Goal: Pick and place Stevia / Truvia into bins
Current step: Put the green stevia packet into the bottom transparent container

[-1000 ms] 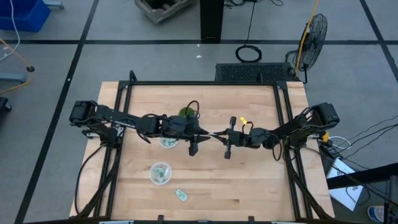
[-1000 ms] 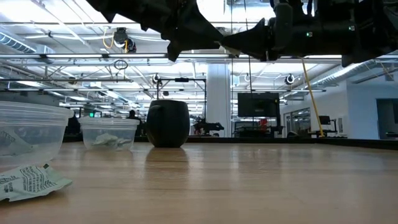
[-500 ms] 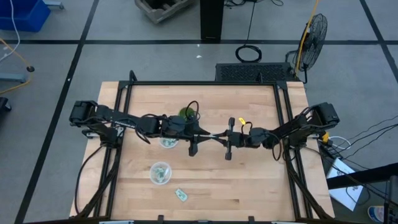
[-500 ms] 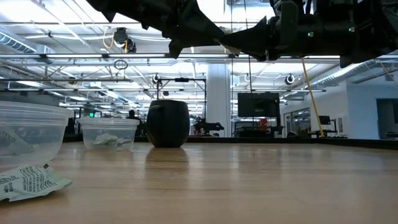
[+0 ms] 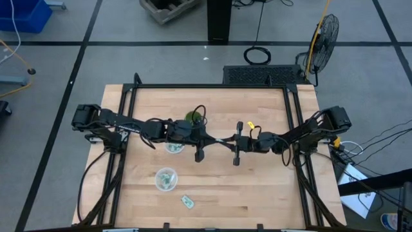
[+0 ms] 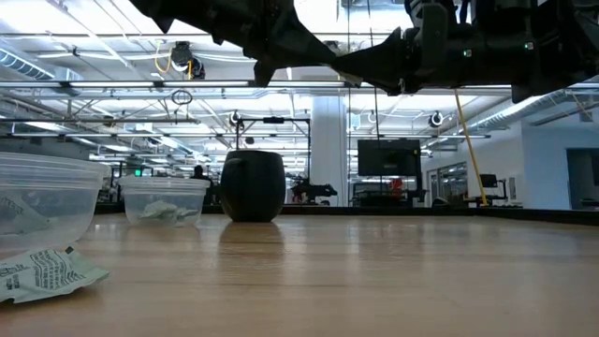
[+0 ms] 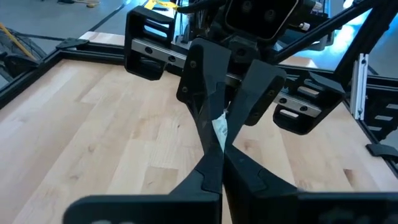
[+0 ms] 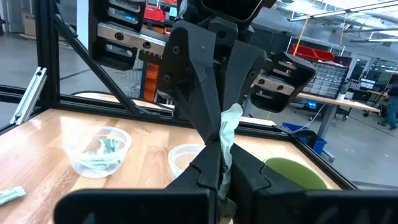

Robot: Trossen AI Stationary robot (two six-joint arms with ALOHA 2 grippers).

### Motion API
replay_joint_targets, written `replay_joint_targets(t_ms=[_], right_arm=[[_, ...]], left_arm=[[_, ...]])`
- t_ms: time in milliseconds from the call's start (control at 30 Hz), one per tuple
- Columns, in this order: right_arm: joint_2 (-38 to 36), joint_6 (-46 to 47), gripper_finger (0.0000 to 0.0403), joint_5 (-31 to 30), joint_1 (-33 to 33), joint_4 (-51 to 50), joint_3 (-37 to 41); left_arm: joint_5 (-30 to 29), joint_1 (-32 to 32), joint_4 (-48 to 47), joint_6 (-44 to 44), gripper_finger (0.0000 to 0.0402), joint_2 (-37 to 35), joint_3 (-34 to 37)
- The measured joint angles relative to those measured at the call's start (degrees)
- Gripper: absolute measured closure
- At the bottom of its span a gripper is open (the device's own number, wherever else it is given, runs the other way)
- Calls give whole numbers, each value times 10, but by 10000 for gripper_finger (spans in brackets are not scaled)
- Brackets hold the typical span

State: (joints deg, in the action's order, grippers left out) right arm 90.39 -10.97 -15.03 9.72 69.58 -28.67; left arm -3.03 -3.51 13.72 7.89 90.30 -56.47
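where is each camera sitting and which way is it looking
High view: overhead, straight down; both arms meet mid-table, left gripper against right gripper.
Low view: table height, facing the room; arms overhead, mug ahead.
Left wrist view: past its own shut fingers at the right gripper, packet pinched between.
Right wrist view: the mirror, facing the left gripper.
Shared: that packet.

packets (image 8: 229, 134) pale green-white (printed) | mug (image 8: 292, 173) green | table (image 5: 257, 187) light wood | grippers black

Overhead looks straight down on my table (image 5: 257, 187); low looks level across it; my wrists face each other closely
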Motion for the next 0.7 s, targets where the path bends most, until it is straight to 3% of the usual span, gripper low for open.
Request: replay_joint_targets(t_ms=[267,400,567,700], right_arm=[[-1,68,339,-10,0,-38,-2],[1,111,300,-12,0,-103,-1],[0,169,262,-13,1,-187,-1],[0,201,249,-12,2,-244,-1]], left_arm=[[0,0,-8,-3,398,0,0],[-5,1,-9,-1,396,-1,-1],[0,0,-72,1,397,0,-1],[40,1,-193,-1,398,0,-1]])
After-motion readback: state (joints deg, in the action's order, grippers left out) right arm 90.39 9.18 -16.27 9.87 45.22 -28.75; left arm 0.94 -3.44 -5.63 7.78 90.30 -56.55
